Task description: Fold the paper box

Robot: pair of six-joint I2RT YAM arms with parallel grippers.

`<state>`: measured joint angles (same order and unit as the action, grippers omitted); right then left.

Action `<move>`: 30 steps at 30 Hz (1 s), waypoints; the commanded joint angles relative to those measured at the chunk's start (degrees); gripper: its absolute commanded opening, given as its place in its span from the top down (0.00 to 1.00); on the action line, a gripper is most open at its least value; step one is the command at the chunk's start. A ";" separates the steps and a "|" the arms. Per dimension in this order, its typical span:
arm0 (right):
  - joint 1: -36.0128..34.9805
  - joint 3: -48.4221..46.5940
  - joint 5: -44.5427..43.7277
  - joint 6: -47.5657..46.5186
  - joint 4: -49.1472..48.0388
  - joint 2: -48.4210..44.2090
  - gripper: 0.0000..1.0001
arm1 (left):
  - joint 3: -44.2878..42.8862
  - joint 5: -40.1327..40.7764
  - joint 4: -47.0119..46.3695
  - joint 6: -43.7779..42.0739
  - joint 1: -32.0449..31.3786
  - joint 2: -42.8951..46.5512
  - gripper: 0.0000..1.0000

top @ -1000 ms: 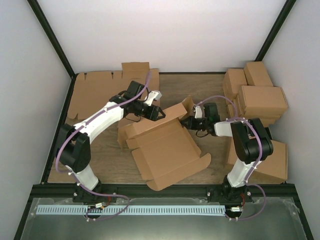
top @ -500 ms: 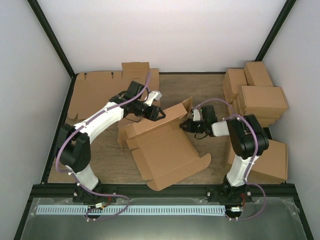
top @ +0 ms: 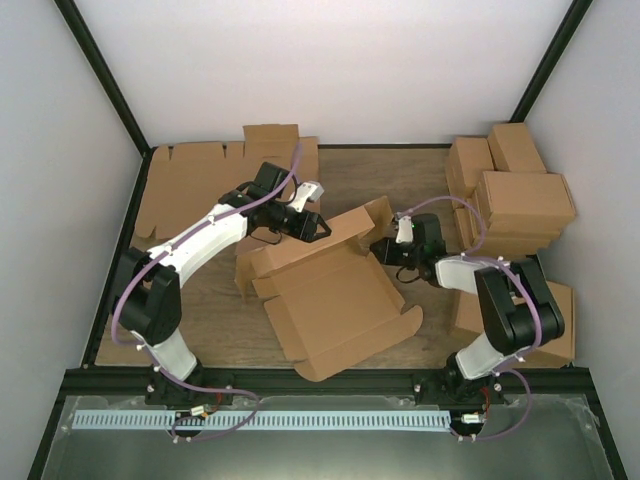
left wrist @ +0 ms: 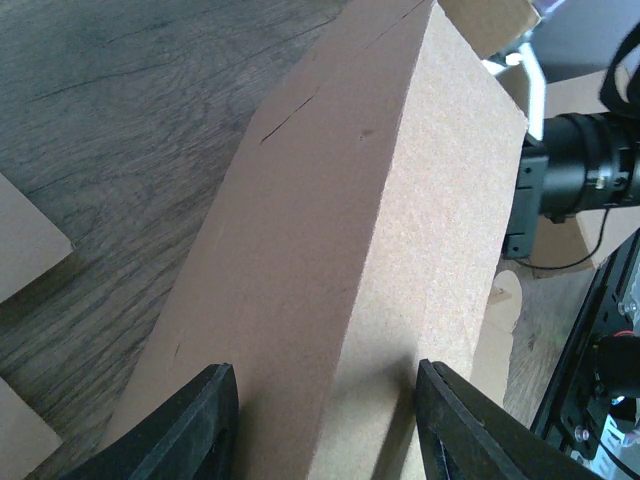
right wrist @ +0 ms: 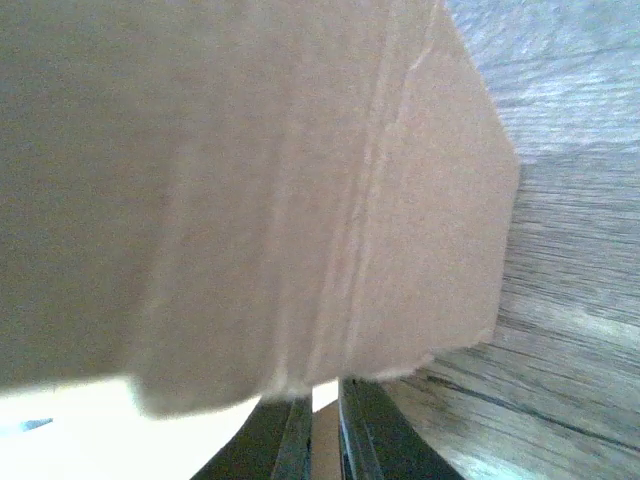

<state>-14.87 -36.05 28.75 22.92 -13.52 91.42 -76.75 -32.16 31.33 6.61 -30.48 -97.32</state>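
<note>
Our left claw (left wrist: 322, 378) is part open at the raised back wall of the paper box (top: 335, 305), not gripping it. Our right claw (right wrist: 322, 430) is narrow at the box's right flap; we cannot tell if it pinches. The box lies open on the middle of the table (top: 385, 175).

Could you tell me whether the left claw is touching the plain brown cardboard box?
Touching. Left wrist view: the left claw is part open against a raised wall of the plain brown cardboard box, not gripping it.
</note>
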 commanded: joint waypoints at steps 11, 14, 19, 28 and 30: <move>-0.04 7.97 -20.99 -2.28 -4.04 -21.52 0.63 | 0.35 2.43 0.63 -0.55 -0.19 -1.89 0.49; 0.08 2.98 -20.10 -4.89 0.22 -17.87 0.57 | 0.37 1.54 -0.22 0.59 0.02 -1.99 0.49; 0.21 -3.50 -21.98 -5.16 3.42 -12.30 0.51 | -0.51 1.92 -0.17 1.32 0.14 -2.02 0.49; 4.21 -5.05 -19.31 -2.84 0.91 -8.51 0.38 | -0.90 2.08 -0.15 2.04 1.01 -2.43 0.49; 4.50 -5.42 -18.32 -3.37 0.39 -7.70 0.40 | -0.94 1.79 -0.35 2.07 1.17 -2.48 0.49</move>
<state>-11.57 -38.74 8.43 19.33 -11.64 82.37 -77.03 -32.01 30.46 8.58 -29.87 -97.78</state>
